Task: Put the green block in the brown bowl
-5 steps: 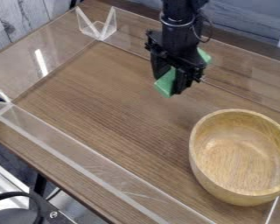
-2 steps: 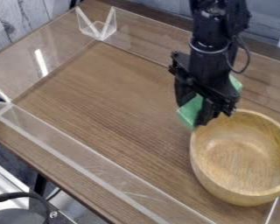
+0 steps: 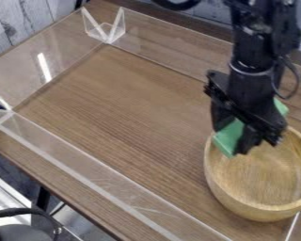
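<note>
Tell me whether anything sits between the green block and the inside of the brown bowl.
Nothing visible does. The gripper is shut on the green block and holds it above the far-left rim of the brown bowl. The bowl's interior looks empty, with only open air below the block.

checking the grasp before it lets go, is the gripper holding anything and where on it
The gripper holds the green block, fingers clamped across its middle, with an end sticking out on each side; the block is over the far-left rim of the brown bowl.
</note>
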`<state>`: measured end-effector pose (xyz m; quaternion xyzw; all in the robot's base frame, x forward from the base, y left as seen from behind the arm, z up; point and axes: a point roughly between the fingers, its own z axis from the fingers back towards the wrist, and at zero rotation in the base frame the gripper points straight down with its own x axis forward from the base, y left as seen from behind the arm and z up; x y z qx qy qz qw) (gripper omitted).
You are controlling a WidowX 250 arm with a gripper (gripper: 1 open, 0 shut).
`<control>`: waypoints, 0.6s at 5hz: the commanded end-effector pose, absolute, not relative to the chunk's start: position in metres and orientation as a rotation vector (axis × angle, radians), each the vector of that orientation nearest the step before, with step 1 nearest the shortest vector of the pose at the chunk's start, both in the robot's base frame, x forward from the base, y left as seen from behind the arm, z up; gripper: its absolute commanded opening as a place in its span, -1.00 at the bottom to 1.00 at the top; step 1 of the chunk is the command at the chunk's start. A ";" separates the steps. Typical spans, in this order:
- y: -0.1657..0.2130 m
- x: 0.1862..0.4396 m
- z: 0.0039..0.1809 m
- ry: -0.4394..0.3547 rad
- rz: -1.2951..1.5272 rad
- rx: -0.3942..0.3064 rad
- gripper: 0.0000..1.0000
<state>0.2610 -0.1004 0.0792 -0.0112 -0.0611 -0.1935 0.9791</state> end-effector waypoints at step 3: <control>-0.126 0.267 0.064 -0.126 -0.414 -0.060 -1.00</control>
